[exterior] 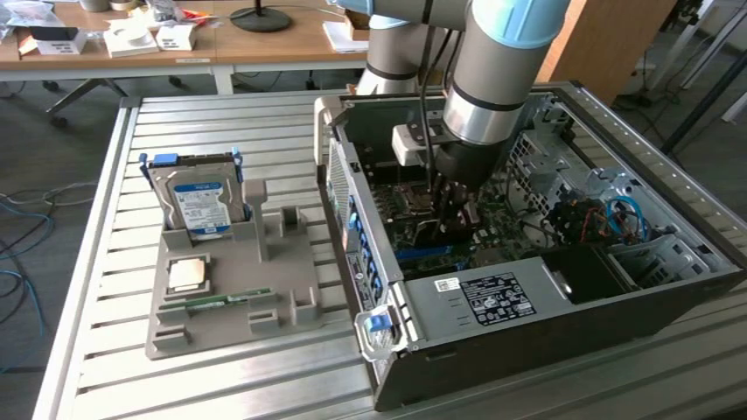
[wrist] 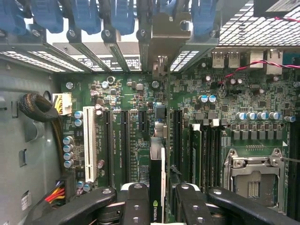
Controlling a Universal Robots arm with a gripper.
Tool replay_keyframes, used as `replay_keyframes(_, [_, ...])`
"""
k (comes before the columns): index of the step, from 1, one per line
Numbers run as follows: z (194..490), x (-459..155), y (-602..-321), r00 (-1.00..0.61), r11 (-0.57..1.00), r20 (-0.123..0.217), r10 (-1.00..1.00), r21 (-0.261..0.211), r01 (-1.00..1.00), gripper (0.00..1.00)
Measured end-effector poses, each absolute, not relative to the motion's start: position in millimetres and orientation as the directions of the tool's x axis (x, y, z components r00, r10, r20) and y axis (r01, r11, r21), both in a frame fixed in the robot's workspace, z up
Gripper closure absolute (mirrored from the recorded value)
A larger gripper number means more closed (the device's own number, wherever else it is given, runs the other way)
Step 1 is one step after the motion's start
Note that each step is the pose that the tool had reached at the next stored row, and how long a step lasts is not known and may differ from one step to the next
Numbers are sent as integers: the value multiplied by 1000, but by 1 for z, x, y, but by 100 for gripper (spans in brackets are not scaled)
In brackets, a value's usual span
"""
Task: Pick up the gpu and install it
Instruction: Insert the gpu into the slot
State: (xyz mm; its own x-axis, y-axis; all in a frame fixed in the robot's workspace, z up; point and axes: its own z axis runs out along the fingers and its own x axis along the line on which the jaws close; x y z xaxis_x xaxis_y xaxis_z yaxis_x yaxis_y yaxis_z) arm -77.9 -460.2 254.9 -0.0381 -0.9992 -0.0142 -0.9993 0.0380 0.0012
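The gpu (wrist: 157,165) is seen edge-on as a thin dark card with a pale strip, standing upright over the long slots of the green motherboard (wrist: 140,93). My gripper (wrist: 158,193) is shut on it, one black finger (wrist: 135,202) on either side of the card. In the exterior view my gripper (exterior: 450,208) reaches down into the open computer case (exterior: 561,315), and the gpu (exterior: 435,231) shows as a dark sliver under it. Whether the card's edge is seated in a slot I cannot tell.
On the slatted table, the grey tray (exterior: 292,289) at the exterior view's left holds a blue-labelled hard drive (exterior: 201,199), a processor (exterior: 191,276) and a green memory stick (exterior: 222,302). Inside the case are a white slot (wrist: 90,143), a processor socket (wrist: 253,180), a cable bundle (wrist: 40,110) and blue bracket clips (wrist: 84,14).
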Motion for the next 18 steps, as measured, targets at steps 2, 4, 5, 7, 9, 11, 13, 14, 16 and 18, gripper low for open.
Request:
replay_keyframes(2, [256,-78,-460,-38,38,-14,-999,1,-999,74])
replay_keyframes(4, [256,-78,-460,-38,38,-14,-999,1,-999,74])
replay_keyframes(5, [256,-78,-460,-38,38,-14,-999,1,-999,74])
replay_keyframes(7, [256,-77,-460,-38,38,-14,-999,1,-999,74])
replay_keyframes(9, [256,-77,-460,-38,38,-14,-999,1,-999,74])
replay_keyframes(11, [256,-77,-460,-38,38,-14,-999,1,-999,74])
replay_keyframes(13, [256,-77,-460,-38,38,-14,-999,1,-999,74])
replay_keyframes(14, [256,-77,-460,-38,38,-14,-999,1,-999,74])
replay_keyframes(16, [256,-77,-460,-37,37,-15,-999,-2,-999,74])
replay_keyframes(18, [256,-76,-460,-36,36,-15,-999,-5,-999,74])
